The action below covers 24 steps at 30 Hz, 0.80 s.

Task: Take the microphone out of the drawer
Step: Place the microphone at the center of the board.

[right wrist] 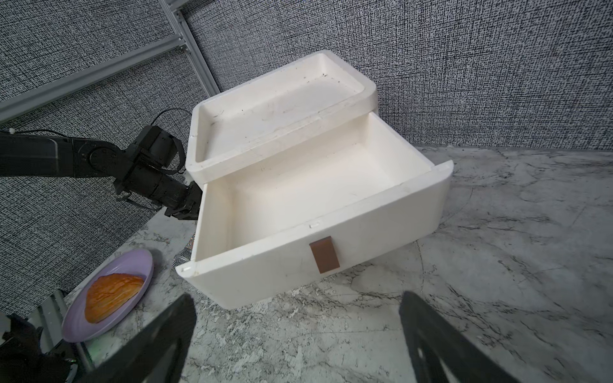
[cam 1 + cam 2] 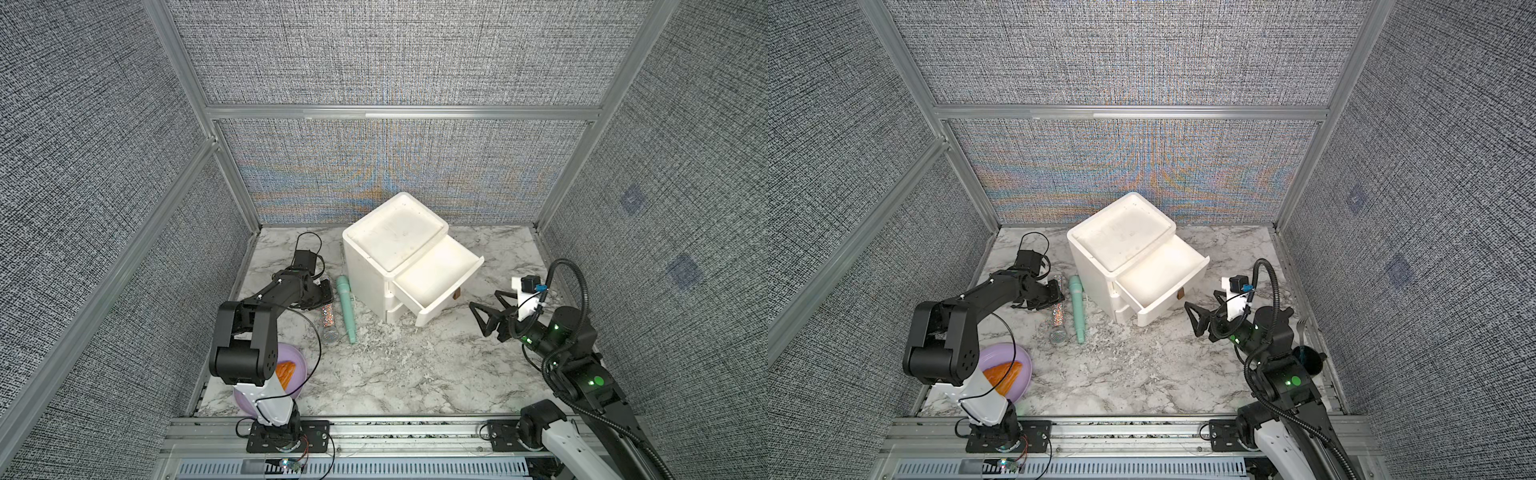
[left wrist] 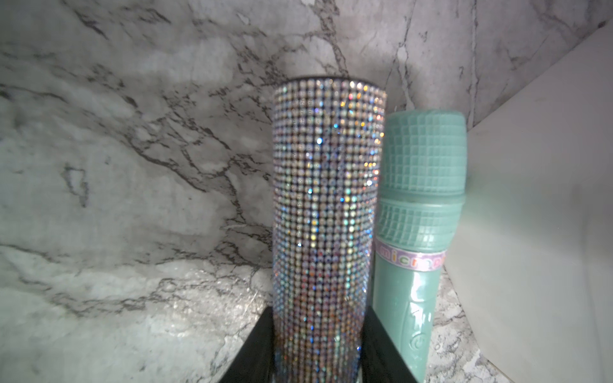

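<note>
Left of the open drawer (image 2: 436, 307) | your left hand (image 2: 322, 297) clamped on rhinestone microphone (image 2: 326, 316) | your right hand (image 2: 483, 300) spread apart

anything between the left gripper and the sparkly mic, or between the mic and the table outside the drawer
Nothing visible. The left gripper is shut on the sparkly mic, which is held just above the table outside the empty drawer. The teal mic lies close beside it, not in the way.

Left arm (image 2: 249, 328) and right arm (image 2: 573, 328) are black with white base links and black cables.
</note>
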Motion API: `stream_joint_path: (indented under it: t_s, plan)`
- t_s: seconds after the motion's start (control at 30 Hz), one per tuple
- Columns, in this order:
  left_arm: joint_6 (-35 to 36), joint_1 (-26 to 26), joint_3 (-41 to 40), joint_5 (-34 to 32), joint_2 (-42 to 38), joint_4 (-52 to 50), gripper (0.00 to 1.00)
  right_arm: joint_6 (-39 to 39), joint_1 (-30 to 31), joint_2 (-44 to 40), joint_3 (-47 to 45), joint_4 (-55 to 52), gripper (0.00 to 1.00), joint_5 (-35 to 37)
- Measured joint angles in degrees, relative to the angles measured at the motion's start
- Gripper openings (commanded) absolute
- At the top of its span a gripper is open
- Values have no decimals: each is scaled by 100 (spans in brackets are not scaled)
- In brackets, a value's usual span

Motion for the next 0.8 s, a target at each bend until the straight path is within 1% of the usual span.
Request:
stream_joint_path:
  t_s: [0.23,0.5,0.8]
  plan:
    - [-28,-37,0,96,197,87,0,0,0,7,0,0,98,4]
    - [-44,-39,2,203,249,105,0,0,2,9,0,0,98,4]
    - [-63,-39,13,260,304,127,10,2,4,-24,-9,-11,98,4]
